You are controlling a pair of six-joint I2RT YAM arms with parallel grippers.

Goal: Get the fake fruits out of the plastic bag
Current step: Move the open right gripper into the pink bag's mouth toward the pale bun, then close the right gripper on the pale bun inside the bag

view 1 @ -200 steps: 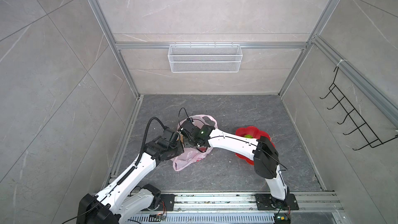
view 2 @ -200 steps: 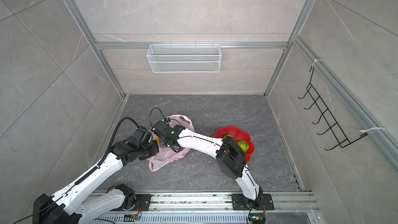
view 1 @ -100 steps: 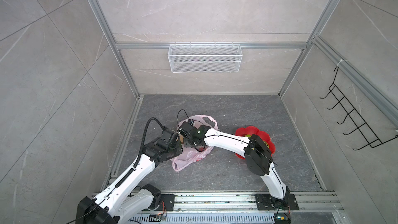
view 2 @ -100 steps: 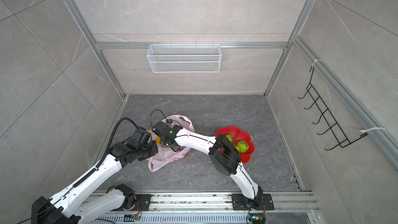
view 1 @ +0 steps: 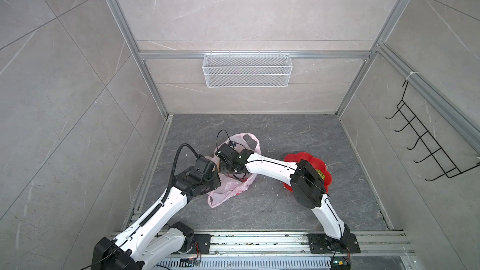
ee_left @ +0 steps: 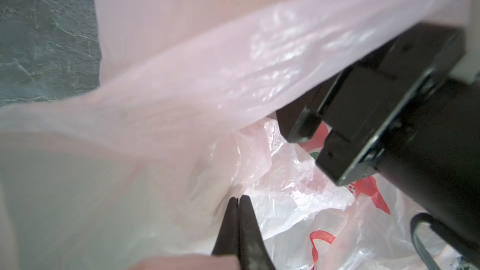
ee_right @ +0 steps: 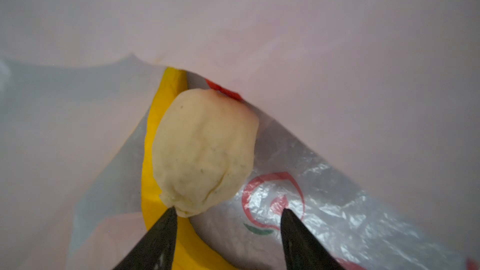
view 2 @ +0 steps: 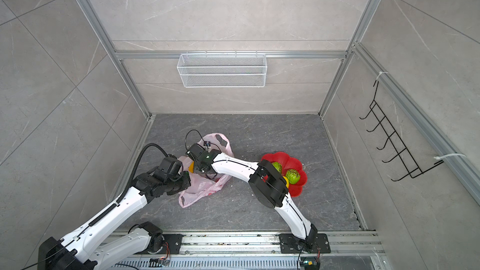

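Observation:
The pale-pink plastic bag [view 1: 233, 187] [view 2: 205, 187] lies crumpled on the grey floor between both arms. My left gripper [ee_left: 237, 198] is shut on the bag's film, which stretches taut from the tips. My right gripper [ee_right: 228, 211] is open inside the bag. A cream lumpy fruit [ee_right: 205, 149] lies just ahead of it, touching one fingertip [ee_right: 171, 214]. A yellow banana [ee_right: 153, 177] lies under that fruit, and a bit of it shows at the bag's mouth [view 2: 191, 168]. Two green fruits [view 2: 293, 175] sit in the red dish [view 2: 298, 190].
The red flower-shaped dish [view 1: 298, 159] stands on the floor to the right of the bag, partly behind my right arm's elbow [view 1: 307, 188]. A white wire basket [view 1: 246, 70] hangs on the back wall. A black hook rack [view 1: 426, 146] is on the right wall.
My right arm's elbow has swung left, uncovering more of the red dish, and its wrist has pushed a little further left at the bag's mouth. The left arm has hardly moved.

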